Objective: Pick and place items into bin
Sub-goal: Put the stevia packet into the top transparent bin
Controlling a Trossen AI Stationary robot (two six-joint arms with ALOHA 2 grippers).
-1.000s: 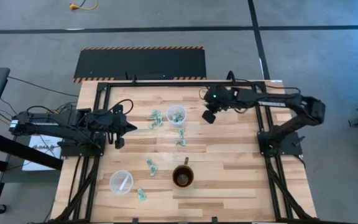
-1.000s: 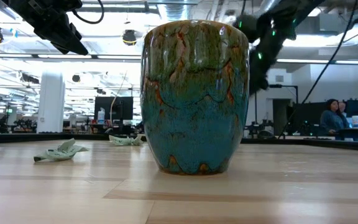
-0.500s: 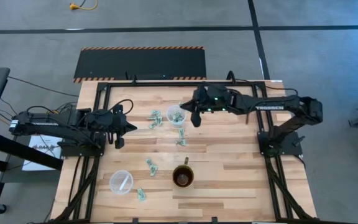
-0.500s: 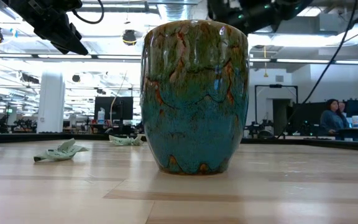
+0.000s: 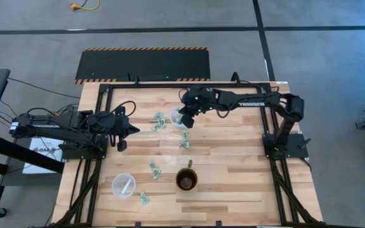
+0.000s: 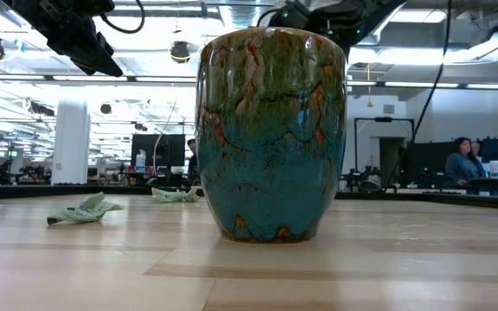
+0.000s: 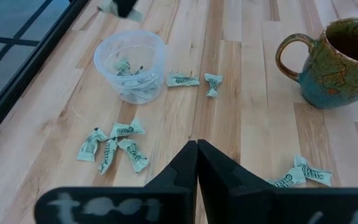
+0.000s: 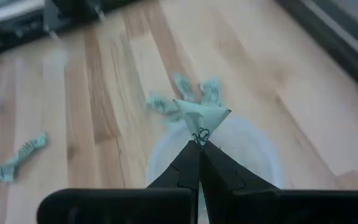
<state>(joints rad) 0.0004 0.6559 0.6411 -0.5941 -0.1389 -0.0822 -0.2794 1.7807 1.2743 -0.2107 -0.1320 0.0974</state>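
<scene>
A light wooden table (image 5: 233,161) made of long planks fills the middle of the high view, framed by black rails. Near its upper centre stands a clear plastic cup (image 5: 179,116) holding wrappers, with a cluster of green-and-white wrappers (image 5: 158,120) just left of it and two more (image 5: 184,139) right below it. Lower down sits a brown mug (image 5: 185,179), two wrappers (image 5: 153,168) near its left. At lower left stands a second clear cup (image 5: 123,184), another wrapper (image 5: 144,198) just beside it
</scene>
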